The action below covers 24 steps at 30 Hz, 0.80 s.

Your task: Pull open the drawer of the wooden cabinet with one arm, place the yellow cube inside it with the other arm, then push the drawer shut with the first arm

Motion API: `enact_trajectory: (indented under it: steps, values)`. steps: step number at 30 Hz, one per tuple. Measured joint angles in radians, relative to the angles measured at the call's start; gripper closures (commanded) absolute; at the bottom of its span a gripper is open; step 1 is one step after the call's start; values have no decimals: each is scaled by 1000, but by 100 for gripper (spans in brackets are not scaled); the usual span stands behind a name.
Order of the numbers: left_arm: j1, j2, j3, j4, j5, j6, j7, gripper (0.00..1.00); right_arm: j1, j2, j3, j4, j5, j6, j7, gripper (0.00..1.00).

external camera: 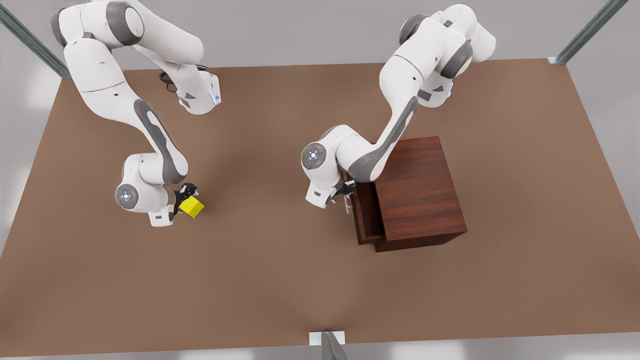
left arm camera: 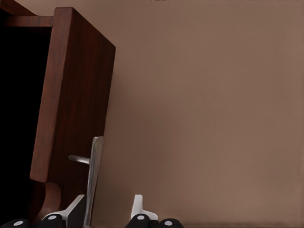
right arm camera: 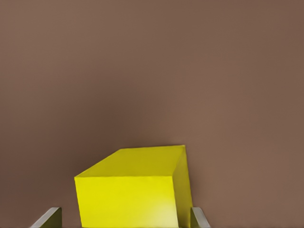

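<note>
1x yellow cube (external camera: 192, 207), bright, plain, sitting clamped in right gripper (external camera: 186, 199). 1x wooden cabinet (external camera: 419, 192), drawer (external camera: 366, 212) sticking part-out; left gripper (external camera: 346, 195) gaping apart, straddling handle (left arm camera: 93, 176).

2 white Franka arms w/ grey joint bands, round lit wrist caps, black grippers, silver fingertips (left arm camera: 137, 205).

A bright yellow cube (external camera: 192, 207) sits clamped in the right gripper over a plain, matte brown table (external camera: 280, 280). The wooden cabinet (external camera: 420, 195) is dark reddish-brown with streaky grain; its drawer (external camera: 366, 212) matches, with a silver handle (left arm camera: 93, 178). Both arms are white with grey joints.
</note>
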Motion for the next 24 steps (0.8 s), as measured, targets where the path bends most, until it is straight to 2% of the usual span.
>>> enact_trajectory:
  steps: [4, 8, 9, 10, 15, 16, 18, 20, 24]
  values:
    - [-10, 9, 0, 21, -18, 19, -27, 40, -2, 28, 0, 2, -25, 31, 17, 0]
    - [-21, 13, -1, 37, -34, 40, -51, 40, -1, 32, 0, 4, -36, 48, 27, 31]
    - [-22, 17, -1, 45, -37, 45, -56, 40, -1, 32, 0, 5, -35, 50, 29, 42]
    - [-22, 19, -2, 50, -39, 51, -62, 40, -1, 32, 0, 6, -34, 52, 29, 45]
    - [-23, 28, -18, 81, -55, 84, -88, 40, -3, 16, 5, 47, -30, 38, 30, 47]
    - [-23, 28, -29, 105, -63, 80, -96, 36, -2, 1, 9, 89, -30, 15, 30, 47]
    - [-22, 6, -45, 175, -124, 89, -107, 4, -2, -22, 24, 197, -29, -47, 31, 47]
    - [29, -56, -50, 214, -192, 79, -116, 0, 4, -31, 43, 316, -28, -114, 33, 47]
    - [283, -147, -57, 226, -287, -51, -71, 0, 66, -25, 84, 455, -28, -209, 57, 47]
